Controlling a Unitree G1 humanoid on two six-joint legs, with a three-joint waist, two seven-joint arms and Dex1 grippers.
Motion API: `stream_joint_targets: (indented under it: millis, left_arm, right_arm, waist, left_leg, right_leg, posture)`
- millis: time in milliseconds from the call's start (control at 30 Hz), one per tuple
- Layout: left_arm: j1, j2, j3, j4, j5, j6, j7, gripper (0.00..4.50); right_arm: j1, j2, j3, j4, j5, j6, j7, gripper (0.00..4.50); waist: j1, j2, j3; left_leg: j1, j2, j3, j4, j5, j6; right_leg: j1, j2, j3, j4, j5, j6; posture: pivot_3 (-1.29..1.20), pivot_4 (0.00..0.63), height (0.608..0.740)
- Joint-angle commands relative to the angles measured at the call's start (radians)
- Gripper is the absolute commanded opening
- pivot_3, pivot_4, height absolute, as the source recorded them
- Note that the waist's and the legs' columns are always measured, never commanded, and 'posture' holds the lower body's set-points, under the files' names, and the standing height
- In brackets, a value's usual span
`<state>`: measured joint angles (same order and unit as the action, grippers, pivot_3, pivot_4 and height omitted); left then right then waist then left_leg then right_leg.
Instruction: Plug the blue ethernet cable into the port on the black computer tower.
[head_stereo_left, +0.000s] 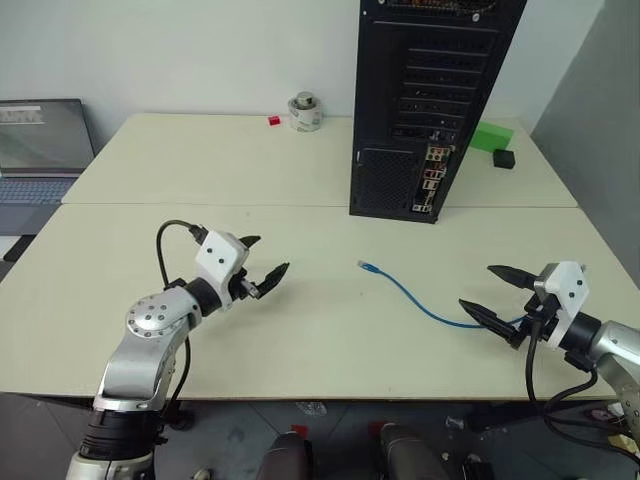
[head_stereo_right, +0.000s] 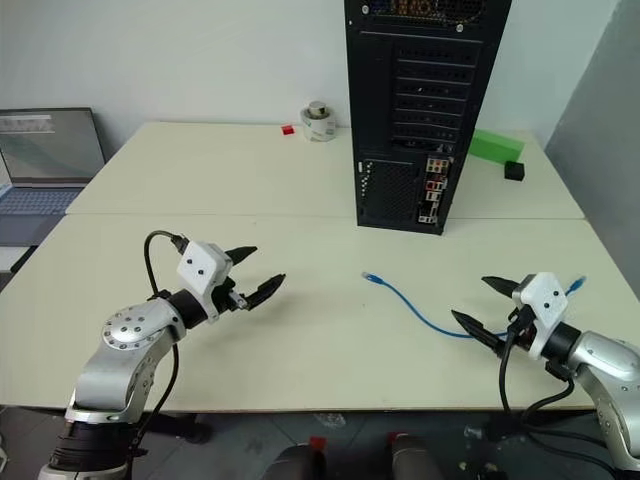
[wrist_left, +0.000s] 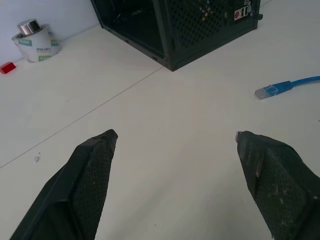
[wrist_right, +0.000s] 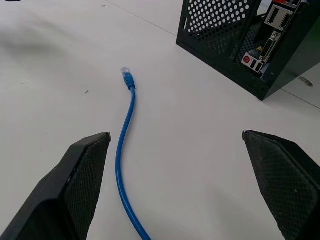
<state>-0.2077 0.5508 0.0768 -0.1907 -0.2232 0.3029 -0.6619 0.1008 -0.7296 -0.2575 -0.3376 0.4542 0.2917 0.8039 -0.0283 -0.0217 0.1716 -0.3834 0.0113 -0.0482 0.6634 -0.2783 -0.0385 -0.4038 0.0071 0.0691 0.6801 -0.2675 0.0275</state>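
The blue ethernet cable is lying loose on the counter, its plug pointing left in front of the black computer tower standing at the far side. The right gripper is hovering by the cable's near stretch, fingers spread wide and empty; the left gripper is waiting, fingers likewise apart. The pickup looks not yet begun; next, grasping the cable near its plug.

black computer tower: top cut off | blue ethernet cable: far end hidden behind right arm
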Motion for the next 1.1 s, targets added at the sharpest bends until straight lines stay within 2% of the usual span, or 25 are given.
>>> stream_joint_targets:
  millis: [33,367,667,867,1100]
  left_arm:
    - [-0.017,0.0,-0.007,-0.018,-0.029,-0.012,-0.031,4.04]
    - [-0.012,-0.001,-0.027,-0.026,-0.024,0.003,-0.03,4.04]
    - [-0.003,0.003,-0.035,-0.038,-0.046,-0.018,-0.077,4.04]
    - [0.008,0.009,-0.049,-0.063,-0.1,0.014,-0.147,4.04]
    - [0.008,0.037,-0.075,-0.076,-0.114,0.042,-0.203,4.04]
  right_arm:
    - [0.006,0.0,-0.041,-0.034,0.009,-0.009,-0.005,4.49]
    - [0.008,0.004,-0.044,-0.065,0.025,0.031,-0.032,4.49]
    - [-0.048,0.013,0.008,-0.152,0.087,0.164,-0.069,4.49]
    - [-0.149,0.083,0.175,-0.161,0.064,0.267,-0.136,4.49]
    - [-0.314,0.223,0.409,0.063,-0.148,0.155,-0.183,4.49]
  waist:
    - [0.0,0.0,0.0]
    - [0.0,0.0,0.0]
    - [-0.001,0.0,0.0]
    - [-0.003,0.0,0.0]
    - [-0.003,0.0,0.0]
  left_leg:
    - [0.0,0.0,0.0,0.0,0.0,0.0]
    - [0.0,0.0,0.0,0.0,0.0,0.0]
    - [0.0,0.0,0.0,0.0,0.0,0.0]
    - [0.0,0.0,0.0,0.0,0.0,0.0]
    - [0.0,0.0,0.0,0.0,0.0,0.0]
  right_leg:
    - [0.0,0.0,0.0,0.0,0.0,0.0]
    - [0.0,0.0,0.0,0.0,0.0,0.0]
    - [0.0,0.0,0.0,0.0,0.0,0.0]
    - [0.0,0.001,0.0,0.0,0.0,0.0]
    - [-0.001,0.001,0.0,0.0,0.0,0.0]
  posture:
    - [0.0,0.15,0.74]
    - [0.0,0.15,0.74]
    - [0.0,0.15,0.74]
    - [0.0,0.15,0.74]
    - [0.0,0.15,0.74]
